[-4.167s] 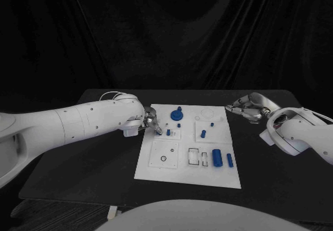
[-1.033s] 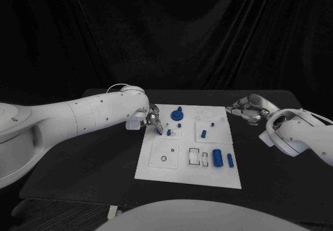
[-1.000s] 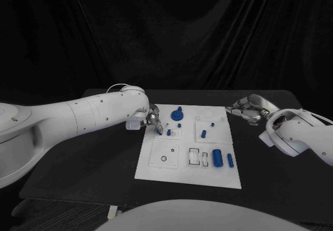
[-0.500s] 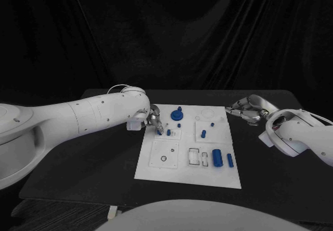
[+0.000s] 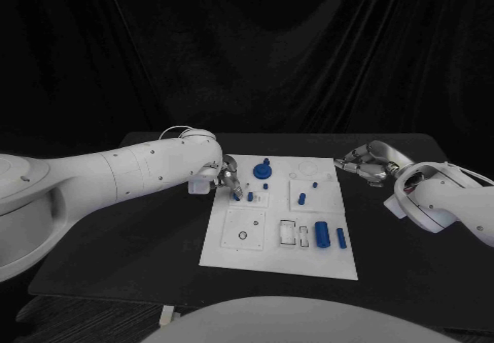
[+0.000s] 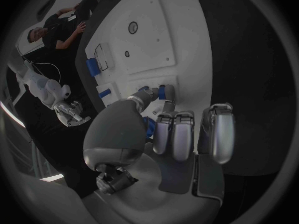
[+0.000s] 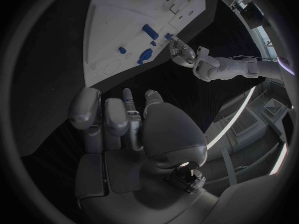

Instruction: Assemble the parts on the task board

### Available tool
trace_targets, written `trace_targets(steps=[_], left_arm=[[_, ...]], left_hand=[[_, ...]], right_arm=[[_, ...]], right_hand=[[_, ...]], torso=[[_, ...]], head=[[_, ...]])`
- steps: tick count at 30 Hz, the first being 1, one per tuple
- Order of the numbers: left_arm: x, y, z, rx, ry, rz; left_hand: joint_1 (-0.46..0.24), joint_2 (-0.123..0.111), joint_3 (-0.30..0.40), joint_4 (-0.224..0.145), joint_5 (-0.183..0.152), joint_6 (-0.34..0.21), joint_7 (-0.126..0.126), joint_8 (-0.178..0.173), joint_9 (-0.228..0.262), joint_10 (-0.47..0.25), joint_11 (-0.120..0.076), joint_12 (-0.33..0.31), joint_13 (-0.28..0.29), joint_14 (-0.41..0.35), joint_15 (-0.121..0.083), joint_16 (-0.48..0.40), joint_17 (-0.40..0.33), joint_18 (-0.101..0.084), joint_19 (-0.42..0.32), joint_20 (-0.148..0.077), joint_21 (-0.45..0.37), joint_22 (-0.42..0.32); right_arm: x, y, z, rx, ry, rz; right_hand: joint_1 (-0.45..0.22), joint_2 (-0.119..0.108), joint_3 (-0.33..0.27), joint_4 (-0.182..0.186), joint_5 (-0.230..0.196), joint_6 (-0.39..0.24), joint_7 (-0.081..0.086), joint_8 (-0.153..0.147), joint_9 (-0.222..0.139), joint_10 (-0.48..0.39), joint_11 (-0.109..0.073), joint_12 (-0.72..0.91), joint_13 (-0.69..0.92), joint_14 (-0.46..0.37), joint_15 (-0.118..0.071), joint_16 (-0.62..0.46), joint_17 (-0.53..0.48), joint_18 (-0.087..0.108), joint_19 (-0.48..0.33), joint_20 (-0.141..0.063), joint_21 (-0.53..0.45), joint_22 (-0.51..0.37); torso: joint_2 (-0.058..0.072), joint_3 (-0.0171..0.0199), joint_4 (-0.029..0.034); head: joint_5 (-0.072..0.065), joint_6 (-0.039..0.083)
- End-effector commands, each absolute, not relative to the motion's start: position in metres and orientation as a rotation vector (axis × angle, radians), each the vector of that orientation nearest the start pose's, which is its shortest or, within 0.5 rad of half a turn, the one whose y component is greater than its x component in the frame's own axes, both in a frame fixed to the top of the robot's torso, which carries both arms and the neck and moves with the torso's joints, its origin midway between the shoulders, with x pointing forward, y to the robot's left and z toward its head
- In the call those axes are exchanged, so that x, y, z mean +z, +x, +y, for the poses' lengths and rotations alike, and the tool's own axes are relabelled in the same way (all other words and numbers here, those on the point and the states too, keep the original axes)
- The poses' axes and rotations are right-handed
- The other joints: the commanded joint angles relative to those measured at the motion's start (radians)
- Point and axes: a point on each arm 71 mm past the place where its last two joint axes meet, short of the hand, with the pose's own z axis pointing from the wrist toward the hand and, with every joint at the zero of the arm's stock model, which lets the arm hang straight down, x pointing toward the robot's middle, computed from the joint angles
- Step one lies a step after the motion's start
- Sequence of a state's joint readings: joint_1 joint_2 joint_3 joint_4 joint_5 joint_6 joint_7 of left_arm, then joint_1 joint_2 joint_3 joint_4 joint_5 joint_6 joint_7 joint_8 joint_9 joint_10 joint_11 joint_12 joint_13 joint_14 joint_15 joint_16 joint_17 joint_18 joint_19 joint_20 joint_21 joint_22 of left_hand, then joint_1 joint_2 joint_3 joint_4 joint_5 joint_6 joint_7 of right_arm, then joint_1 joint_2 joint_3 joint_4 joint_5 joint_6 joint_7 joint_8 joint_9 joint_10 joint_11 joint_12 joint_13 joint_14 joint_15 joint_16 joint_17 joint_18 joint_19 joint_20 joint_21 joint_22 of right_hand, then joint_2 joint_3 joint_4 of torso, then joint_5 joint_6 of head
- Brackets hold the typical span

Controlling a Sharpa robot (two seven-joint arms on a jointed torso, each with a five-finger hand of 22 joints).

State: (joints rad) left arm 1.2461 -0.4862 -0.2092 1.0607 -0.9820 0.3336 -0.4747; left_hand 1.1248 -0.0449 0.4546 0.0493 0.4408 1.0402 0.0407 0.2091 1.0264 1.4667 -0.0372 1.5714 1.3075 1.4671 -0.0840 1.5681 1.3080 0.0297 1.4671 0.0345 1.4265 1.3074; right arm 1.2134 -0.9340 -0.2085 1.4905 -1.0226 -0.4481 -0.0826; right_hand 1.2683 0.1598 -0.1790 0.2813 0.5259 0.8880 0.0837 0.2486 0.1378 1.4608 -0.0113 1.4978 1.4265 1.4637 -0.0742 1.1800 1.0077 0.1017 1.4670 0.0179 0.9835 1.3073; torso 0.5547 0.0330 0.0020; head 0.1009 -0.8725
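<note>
The task board (image 5: 278, 243) is lying in the middle of the bench (image 5: 123, 243), and the job is looking partly done, going by how the pieces are sitting. At the far end, a round blue part (image 5: 263, 171) is sitting on the board with a small blue peg (image 5: 265, 159) just beyond it. Two more blue pegs (image 5: 303, 199) are standing upright in the block right of centre. Down at the near right, a thick blue cylinder (image 5: 322, 234) and a slimmer blue rod (image 5: 342, 239) are lying flat, apparently waiting their turn. The rectangular slots (image 5: 295, 234) beside them are looking unfilled, and so is the ring outline (image 5: 305, 170) at the far right.

Now the action: the left hand (image 5: 228, 181) is working over the board's far left corner, and the left wrist view is showing its thumb and a finger pinching a small blue piece (image 6: 163, 91) right at a socket there. Whether that piece is seated I cannot tell.

The right hand (image 5: 366, 163) is hovering off the board's far right edge, over bare bench, fingers curled in and carrying nothing in the right wrist view.

My read: this insertion is the step underway, with the near-right pieces and open slots left to do.
</note>
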Motion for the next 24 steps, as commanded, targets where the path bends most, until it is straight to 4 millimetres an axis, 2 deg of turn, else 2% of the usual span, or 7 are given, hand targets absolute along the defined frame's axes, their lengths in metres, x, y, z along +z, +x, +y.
trace_targets(steps=[1,2,5,6,9,15,24], left_arm=[[-0.2900,0.5201,0.1657,-0.283,-0.082,2.577],[-0.2903,0.5199,0.1656,-0.283,-0.082,2.578],[-0.2917,0.5190,0.1650,-0.281,-0.080,2.584],[-0.2924,0.5185,0.1649,-0.280,-0.078,2.588],[-0.2940,0.5173,0.1645,-0.275,-0.075,2.596],[-0.2969,0.5160,0.1654,-0.267,-0.077,2.604],[-0.2982,0.5158,0.1681,-0.252,-0.089,2.602]], left_hand=[[-0.013,0.009,0.002,-0.003,-0.039,-0.003,-0.005,-0.006,-0.005,0.104,0.003,-0.001,0.263,0.104,0.004,0.003,0.263,0.010,0.007,-0.001,-0.007,0.210],[-0.031,0.012,-0.011,0.011,-0.104,-0.004,-0.004,-0.012,-0.012,0.104,0.004,-0.001,0.263,0.104,0.006,0.003,0.263,0.011,0.007,0.000,-0.008,0.209],[-0.074,0.007,-0.055,0.049,-0.189,-0.018,0.006,-0.044,-0.044,0.104,0.012,-0.001,0.263,0.104,0.012,0.003,0.263,0.010,0.006,0.006,-0.010,0.209],[-0.108,0.003,-0.087,0.079,-0.272,-0.029,0.016,-0.064,-0.067,0.104,0.020,-0.001,0.263,0.104,0.018,0.003,0.263,0.011,0.004,0.009,-0.014,0.208],[-0.148,-0.004,-0.144,0.117,-0.382,-0.048,0.032,-0.102,-0.115,0.104,0.035,-0.001,0.263,0.104,0.030,0.003,0.263,0.012,0.002,0.020,-0.018,0.207],[-0.202,-0.009,-0.255,0.186,-0.392,-0.063,0.045,-0.137,-0.175,0.104,0.048,-0.001,0.263,0.104,0.043,0.003,0.263,0.016,-0.009,0.032,-0.035,0.202],[-0.200,0.017,-0.284,0.211,-0.390,-0.046,0.043,-0.126,-0.183,0.104,0.048,-0.001,0.263,0.104,0.043,0.003,0.263,0.017,-0.010,0.036,-0.037,0.201]], right_arm=[[-0.2391,0.4692,-0.2717,0.633,0.338,1.801],[-0.2391,0.4691,-0.2718,0.633,0.338,1.801],[-0.2390,0.4691,-0.2722,0.633,0.338,1.801],[-0.2391,0.4691,-0.2723,0.633,0.338,1.801],[-0.2391,0.4691,-0.2723,0.633,0.338,1.802],[-0.2395,0.4693,-0.2713,0.636,0.335,1.805],[-0.2407,0.4699,-0.2707,0.637,0.331,1.813]], right_hand=[[0.011,0.001,-0.001,0.004,0.002,-0.004,0.005,-0.003,-0.001,0.032,0.000,-0.005,-0.021,0.022,-0.007,-0.005,-0.001,0.006,0.020,0.005,-0.005,0.059],[0.011,0.001,-0.001,0.004,0.002,-0.004,0.005,-0.003,-0.001,0.032,0.000,-0.005,-0.021,0.022,-0.007,-0.005,-0.001,0.006,0.020,0.005,-0.005,0.059],[0.011,0.002,-0.001,0.004,0.002,-0.004,0.005,-0.003,-0.001,0.033,0.000,-0.004,-0.019,0.022,-0.007,-0.005,-0.001,0.006,0.020,0.005,-0.005,0.059],[0.011,0.002,-0.001,0.004,0.002,-0.004,0.005,-0.003,-0.001,0.033,0.000,-0.004,-0.019,0.022,-0.007,-0.005,-0.001,0.006,0.020,0.005,-0.005,0.059],[0.011,0.001,-0.001,0.004,0.002,-0.004,0.005,-0.003,-0.001,0.033,0.000,-0.004,-0.019,0.022,-0.007,-0.005,-0.001,0.006,0.020,0.005,-0.005,0.059],[0.011,0.001,-0.001,0.004,0.002,-0.004,0.005,-0.003,-0.001,0.034,0.000,-0.003,-0.018,0.022,-0.007,-0.004,0.001,0.005,0.020,0.005,-0.004,0.060],[0.011,0.001,-0.001,0.004,0.002,-0.004,0.005,-0.003,-0.001,0.033,0.000,-0.003,-0.019,0.022,-0.007,-0.005,-0.001,0.005,0.020,0.005,-0.005,0.060]], torso=[[0.000,0.0000,-0.0002],[0.000,0.0000,-0.0002],[0.000,0.0001,-0.0003],[0.000,-0.0001,-0.0003],[0.000,-0.0001,0.0000],[0.000,-0.0003,-0.0001],[0.000,-0.0002,0.0003]], head=[[-0.001,0.000],[0.000,0.000],[0.003,0.000],[0.004,0.000],[0.002,0.000],[0.006,0.000],[0.002,0.000]])
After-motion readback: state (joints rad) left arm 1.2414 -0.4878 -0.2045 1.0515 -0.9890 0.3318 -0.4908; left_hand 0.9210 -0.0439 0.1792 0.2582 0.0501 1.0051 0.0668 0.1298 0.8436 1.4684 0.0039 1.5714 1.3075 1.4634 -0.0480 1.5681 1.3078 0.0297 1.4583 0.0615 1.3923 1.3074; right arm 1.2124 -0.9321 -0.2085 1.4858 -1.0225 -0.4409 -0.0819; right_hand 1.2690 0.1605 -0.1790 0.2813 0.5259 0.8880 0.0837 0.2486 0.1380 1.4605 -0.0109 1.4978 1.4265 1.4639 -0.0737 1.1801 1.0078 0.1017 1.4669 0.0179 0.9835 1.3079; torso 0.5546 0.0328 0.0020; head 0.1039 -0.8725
